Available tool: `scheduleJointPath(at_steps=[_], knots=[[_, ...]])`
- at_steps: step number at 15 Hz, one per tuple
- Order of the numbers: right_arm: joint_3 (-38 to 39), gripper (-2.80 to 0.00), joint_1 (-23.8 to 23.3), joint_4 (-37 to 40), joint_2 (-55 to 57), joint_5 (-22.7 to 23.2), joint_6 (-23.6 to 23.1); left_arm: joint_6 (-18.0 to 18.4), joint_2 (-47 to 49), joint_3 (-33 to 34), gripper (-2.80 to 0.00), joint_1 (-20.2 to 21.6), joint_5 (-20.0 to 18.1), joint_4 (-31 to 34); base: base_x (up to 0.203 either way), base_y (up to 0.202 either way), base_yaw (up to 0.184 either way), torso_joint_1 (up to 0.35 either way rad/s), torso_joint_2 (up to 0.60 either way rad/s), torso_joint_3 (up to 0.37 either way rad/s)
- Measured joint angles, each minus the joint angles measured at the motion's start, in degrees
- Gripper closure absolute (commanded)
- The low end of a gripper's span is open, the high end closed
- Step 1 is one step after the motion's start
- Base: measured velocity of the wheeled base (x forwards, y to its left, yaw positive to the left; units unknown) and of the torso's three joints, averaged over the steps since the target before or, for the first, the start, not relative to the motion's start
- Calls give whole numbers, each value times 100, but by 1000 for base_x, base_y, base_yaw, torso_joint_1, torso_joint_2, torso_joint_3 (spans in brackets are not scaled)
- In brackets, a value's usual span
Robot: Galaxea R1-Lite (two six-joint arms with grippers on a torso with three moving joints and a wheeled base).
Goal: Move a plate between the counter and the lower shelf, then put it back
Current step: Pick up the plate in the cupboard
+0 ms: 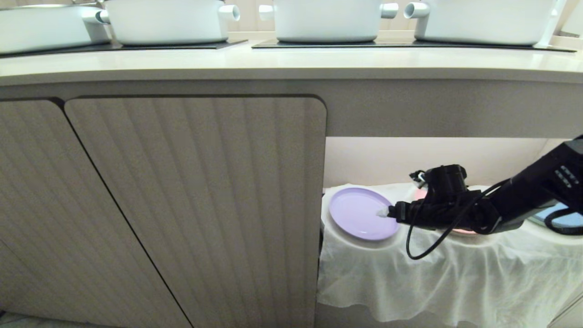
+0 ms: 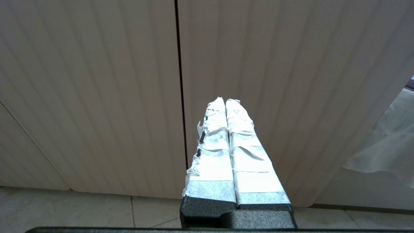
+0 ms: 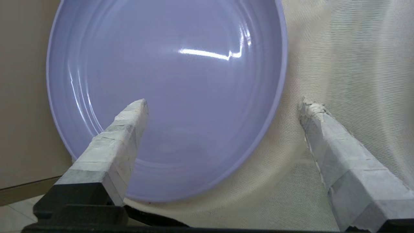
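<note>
Four white pots [image 1: 327, 19] stand in a row on the tabletop [image 1: 291, 61], each on a black hob panel [image 1: 401, 44], while the action is lower down, in the recess under it. On the lower shelf [image 1: 455, 259], which is draped in wrinkled white cloth, the plate [image 1: 360, 214] lies flat on a raised mound at the left end, just beside the ribbed cabinet door [image 1: 200, 205]. The right end effector [image 1: 385, 212] reaches in from the right at shelf height, its tips over the plate's right rim. From the right wrist view its taped fingers [image 3: 119, 142] are spread wide, one over the lilac surface and the other over the cloth beside the rim, gripping nothing. A pink plate [image 1: 464, 231] shows partly behind the arm, with a blue plate [image 1: 565, 219] further right. The left end effector [image 2: 225, 103] hangs low before the cabinet doors, fingers pressed together, empty
</note>
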Motion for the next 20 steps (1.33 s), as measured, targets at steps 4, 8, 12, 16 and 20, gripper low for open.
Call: scheduleJointPath(at_steps=[4, 8, 12, 16, 20], knots=[[-89, -280, 88, -17, 125, -11, 62, 0, 0, 0, 0, 0, 0, 0, 0, 0, 0, 0, 0, 0], [-116, -280, 148, -56, 180, -24, 119, 0, 0, 0, 0, 1, 0, 0, 0, 0, 0, 0, 0, 0], [-121, -280, 156, -105, 193, -26, 130, 0, 0, 0, 0, 2, 0, -1, 0, 0, 0, 0, 0, 0], [-250, -280, 173, -96, 240, -30, 177, 2, 0, 0, 0, 2, 0, 0, 0, 0, 0, 0, 0, 0], [-318, -280, 250, -100, 292, -103, 274, 2, 0, 0, 0, 2, 0, -3, 0, 0, 0, 0, 0, 0]])
